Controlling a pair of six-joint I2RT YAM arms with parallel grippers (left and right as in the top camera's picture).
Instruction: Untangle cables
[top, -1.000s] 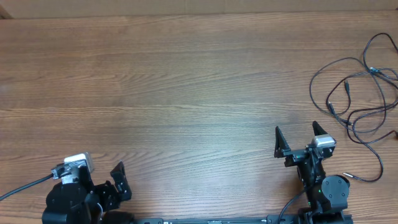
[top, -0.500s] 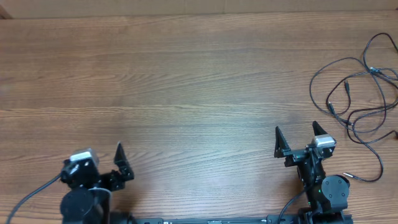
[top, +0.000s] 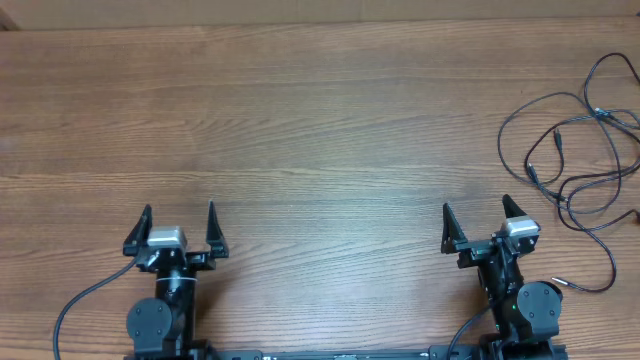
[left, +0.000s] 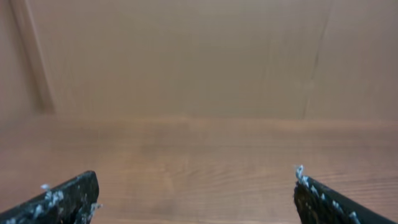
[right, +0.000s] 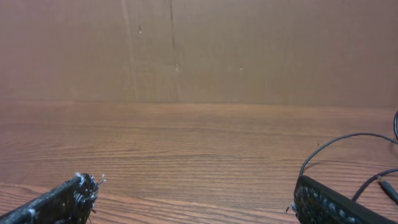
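Observation:
The cables (top: 585, 165) lie as loose, crossing thin black strands with small plug tips at the table's far right in the overhead view. A strand of them also shows at the right edge of the right wrist view (right: 348, 142). My right gripper (top: 479, 218) is open and empty near the front edge, left of the cables and apart from them. My left gripper (top: 177, 225) is open and empty at the front left, far from the cables. Both wrist views (left: 193, 186) (right: 193, 193) show bare wood between the fingers.
The wooden table (top: 300, 130) spans the view. A brown cardboard wall (right: 199, 50) stands along its far edge. The arms' thicker black cables (top: 75, 305) trail at the front edge.
My left arm has swung from a turned pose at the far front left to face straight forward, with its gripper now open toward the table's middle. The right arm and the cables have not moved.

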